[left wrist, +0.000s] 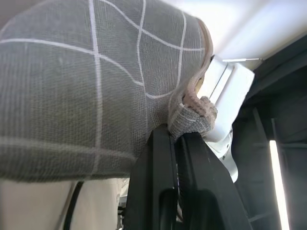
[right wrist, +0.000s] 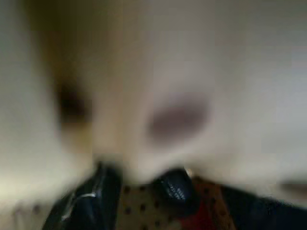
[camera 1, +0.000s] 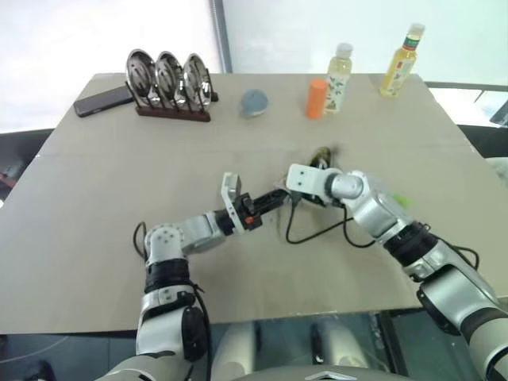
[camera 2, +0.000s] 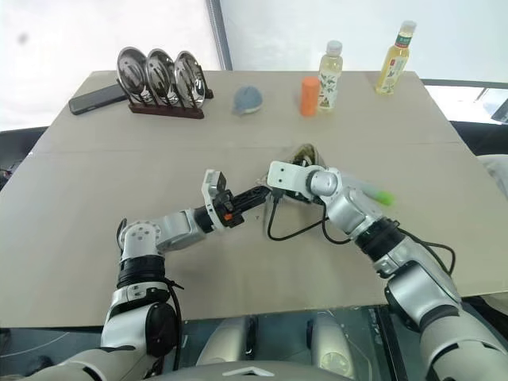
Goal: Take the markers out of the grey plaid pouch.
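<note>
Left eye view has the left end effector (camera 1: pixel 279 198) reaching toward the middle of the bench (camera 1: pixel 95 238), its fingers pressed together on the edge of the grey plaid pouch (camera 1: pixel 321 157), which is lifted off the surface and mostly hidden behind the right arm. The right end effector (camera 1: pixel 313 186) sits at the pouch too; whether its fingers are spread cannot be told. A green-capped highlighter (camera 1: pixel 399 202) lies on the bench just beside the right forearm. Along the far edge stand a rack of metal lids (camera 1: pixel 168 83), a dark phone (camera 1: pixel 104 101), a blue-grey lump (camera 1: pixel 254 102), an orange cylinder (camera 1: pixel 316 98) and two bottles (camera 1: pixel 340 77). Right eye view gives the same layout, with the highlighter partly behind the arm. Left wrist view looks along the black fingers (left wrist: pixel 160 182), clamped on a corner tab of the pouch, whose grey cloth with white grid lines bulges above them. Right wrist view is heavily blurred: a dark marker tip (right wrist: pixel 175 189) against dotted yellowish lining (right wrist: pixel 139 211).
</note>
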Controlling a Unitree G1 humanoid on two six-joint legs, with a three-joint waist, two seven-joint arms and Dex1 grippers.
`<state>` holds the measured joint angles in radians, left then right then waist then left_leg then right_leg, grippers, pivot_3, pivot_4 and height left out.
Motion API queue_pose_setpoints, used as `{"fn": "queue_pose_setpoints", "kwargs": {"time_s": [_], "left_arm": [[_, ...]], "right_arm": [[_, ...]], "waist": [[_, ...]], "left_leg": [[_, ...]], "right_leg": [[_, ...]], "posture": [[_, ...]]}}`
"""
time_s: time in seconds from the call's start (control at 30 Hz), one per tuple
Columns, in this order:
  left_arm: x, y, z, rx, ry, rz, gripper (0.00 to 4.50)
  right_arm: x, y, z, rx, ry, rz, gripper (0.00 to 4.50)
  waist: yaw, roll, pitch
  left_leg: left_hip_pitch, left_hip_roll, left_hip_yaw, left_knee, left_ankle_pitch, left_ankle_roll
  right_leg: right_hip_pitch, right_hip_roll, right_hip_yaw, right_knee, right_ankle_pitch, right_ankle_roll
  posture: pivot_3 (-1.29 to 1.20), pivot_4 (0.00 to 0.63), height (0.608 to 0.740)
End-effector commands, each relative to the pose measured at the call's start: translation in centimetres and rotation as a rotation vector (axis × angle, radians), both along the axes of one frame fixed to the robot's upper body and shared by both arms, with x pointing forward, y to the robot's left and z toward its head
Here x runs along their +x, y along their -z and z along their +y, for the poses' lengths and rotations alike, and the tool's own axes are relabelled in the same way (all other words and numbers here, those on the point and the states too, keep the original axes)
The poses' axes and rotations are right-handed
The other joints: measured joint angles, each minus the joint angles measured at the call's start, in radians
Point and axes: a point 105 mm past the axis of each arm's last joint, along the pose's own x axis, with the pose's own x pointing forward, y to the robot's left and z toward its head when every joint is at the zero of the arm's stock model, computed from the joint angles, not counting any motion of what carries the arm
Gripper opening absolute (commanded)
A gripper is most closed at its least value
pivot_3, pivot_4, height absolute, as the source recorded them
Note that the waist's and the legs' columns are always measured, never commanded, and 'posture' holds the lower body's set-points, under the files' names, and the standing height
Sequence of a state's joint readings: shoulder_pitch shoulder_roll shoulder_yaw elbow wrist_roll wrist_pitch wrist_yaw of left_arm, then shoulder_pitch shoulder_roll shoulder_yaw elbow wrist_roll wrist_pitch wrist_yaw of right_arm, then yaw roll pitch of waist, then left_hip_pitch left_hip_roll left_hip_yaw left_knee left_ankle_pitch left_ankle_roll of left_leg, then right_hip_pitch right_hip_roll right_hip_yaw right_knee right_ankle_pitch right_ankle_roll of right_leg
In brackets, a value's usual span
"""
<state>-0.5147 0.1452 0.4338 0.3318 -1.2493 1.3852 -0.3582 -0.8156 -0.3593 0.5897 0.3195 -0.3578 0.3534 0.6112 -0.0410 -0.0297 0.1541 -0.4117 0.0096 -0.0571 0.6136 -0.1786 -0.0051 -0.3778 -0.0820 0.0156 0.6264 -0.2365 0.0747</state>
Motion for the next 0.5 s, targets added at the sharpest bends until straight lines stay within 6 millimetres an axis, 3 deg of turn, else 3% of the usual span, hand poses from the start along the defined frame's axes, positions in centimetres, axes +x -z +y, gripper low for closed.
{"fn": "queue_pose_setpoints", "kwargs": {"time_s": [0.03, 0.13, 0.23, 0.3, 0.37, 0.5], "left_arm": [[-0.8, -1.5, -0.8, -0.05, 0.038, -0.061, 0.0], [-1.1, -1.6, -1.0, -0.054, 0.037, -0.065, 0.0], [-0.8, -1.5, -1.1, -0.038, 0.003, -0.08, 0.0], [-0.1, -1.3, -0.8, -0.019, -0.057, -0.087, 0.0], [0.3, -0.9, -0.6, 0.031, -0.098, -0.11, 0.0], [1.4, -0.1, -0.1, 0.159, -0.195, -0.206, 0.0]], "right_arm": [[0.2, 3.0, -1.6, -0.102, 0.029, 0.045, 3.13], [-0.4, 5.1, -2.1, -0.15, 0.003, 0.13, 3.13], [-1.0, 5.4, -2.6, -0.15, -0.01, 0.176, 1.87], [-1.4, 2.8, -2.8, -0.059, -0.006, 0.165, 0.92], [-2.1, 0.8, -3.3, 0.005, -0.002, 0.163, 0.43], [-4.3, -3.4, -4.8, 0.122, -0.011, 0.179, 0.39]], "waist": [[-0.001, 0.0, 0.0], [-0.001, 0.0, 0.0], [-0.001, 0.0, -0.001], [0.008, 0.0, -0.001], [0.021, 0.0, 0.0], [0.034, 0.002, 0.001]], "left_leg": [[0.001, 0.0, -0.001, 0.0, 0.0, 0.0], [0.003, 0.0, -0.004, 0.0, 0.0, 0.0], [0.006, 0.0, -0.004, -0.001, 0.0, -0.001], [0.005, 0.0, -0.004, -0.001, 0.0, -0.001], [0.003, -0.002, -0.005, 0.0, 0.0, -0.001], [-0.004, -0.003, -0.005, -0.001, 0.0, -0.001]], "right_leg": [[0.0, 0.001, 0.0, 0.0, 0.0, 0.0], [0.001, 0.002, 0.001, 0.001, 0.001, -0.001], [0.003, 0.003, 0.001, 0.001, 0.001, -0.001], [0.003, 0.003, 0.001, 0.0, 0.001, -0.001], [0.002, 0.002, 0.001, 0.0, 0.001, -0.001], [-0.002, 0.001, 0.001, -0.002, 0.003, -0.003]], "posture": [[0.0, 0.15, 0.74], [0.0, 0.15, 0.74], [0.0, 0.15, 0.74], [0.0, 0.15, 0.74], [0.0, 0.15, 0.74], [0.0, 0.15, 0.74]]}}
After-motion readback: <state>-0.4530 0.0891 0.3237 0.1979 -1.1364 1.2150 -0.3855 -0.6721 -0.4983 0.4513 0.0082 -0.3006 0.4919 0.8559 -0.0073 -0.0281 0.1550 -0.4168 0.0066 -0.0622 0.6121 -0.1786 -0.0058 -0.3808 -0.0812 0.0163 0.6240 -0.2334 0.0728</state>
